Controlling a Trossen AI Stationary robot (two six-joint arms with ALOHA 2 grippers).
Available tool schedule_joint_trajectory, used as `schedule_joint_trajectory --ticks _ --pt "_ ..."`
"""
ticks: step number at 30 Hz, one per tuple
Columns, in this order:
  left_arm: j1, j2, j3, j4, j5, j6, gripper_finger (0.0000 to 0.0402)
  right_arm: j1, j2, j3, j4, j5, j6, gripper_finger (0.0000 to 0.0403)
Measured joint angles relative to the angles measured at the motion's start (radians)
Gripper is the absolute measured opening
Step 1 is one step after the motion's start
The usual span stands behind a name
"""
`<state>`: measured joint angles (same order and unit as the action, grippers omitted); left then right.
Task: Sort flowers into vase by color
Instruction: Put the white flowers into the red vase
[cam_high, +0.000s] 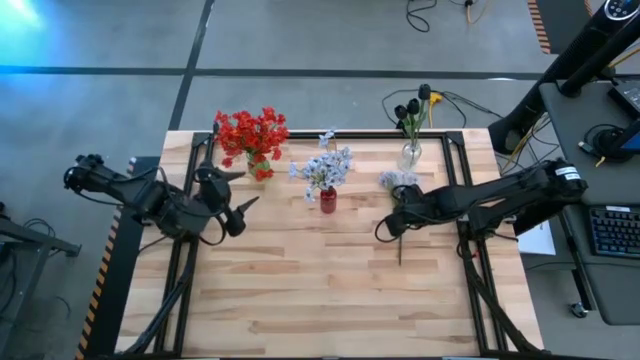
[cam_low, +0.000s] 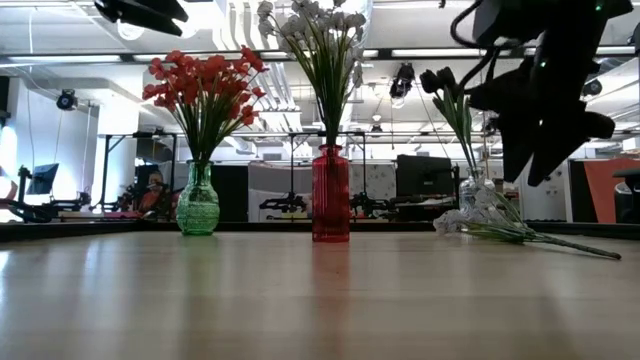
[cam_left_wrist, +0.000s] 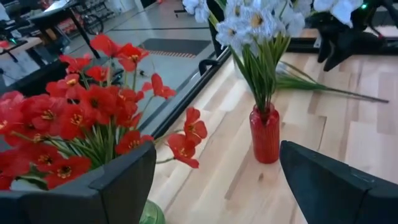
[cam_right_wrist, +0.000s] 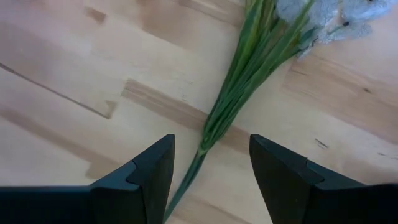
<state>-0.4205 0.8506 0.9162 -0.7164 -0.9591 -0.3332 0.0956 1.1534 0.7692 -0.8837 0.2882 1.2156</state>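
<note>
Your right hand (cam_right_wrist: 211, 163) hangs open and empty directly above the loose pale flower (cam_high: 398, 200), which lies flat on the desk (cam_high: 320, 290) near the clear vase (cam_high: 410, 155) of dark buds. The stalk (cam_right_wrist: 239, 87) runs between your fingers already. Descend straight and close low on the bundled stalks, not the bloom. The matching blooms stand in the red vase (cam_high: 327, 200); carry it there. Your left hand (cam_high: 238, 212) waits, fully open and empty, beside the green vase (cam_low: 198, 203).
</note>
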Motion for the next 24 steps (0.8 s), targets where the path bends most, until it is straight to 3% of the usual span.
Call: schedule_joint_trajectory --ticks 10,24 --pt "-0.002 0.011 -0.058 0.072 -0.003 0.0 0.0322 -0.005 0.181 0.0 0.012 -0.002 -0.003 0.0201" --pt "-0.002 0.014 -0.075 0.088 -0.002 -0.016 0.0322 -0.03 0.223 0.0 0.094 -0.018 -0.033 0.0201"
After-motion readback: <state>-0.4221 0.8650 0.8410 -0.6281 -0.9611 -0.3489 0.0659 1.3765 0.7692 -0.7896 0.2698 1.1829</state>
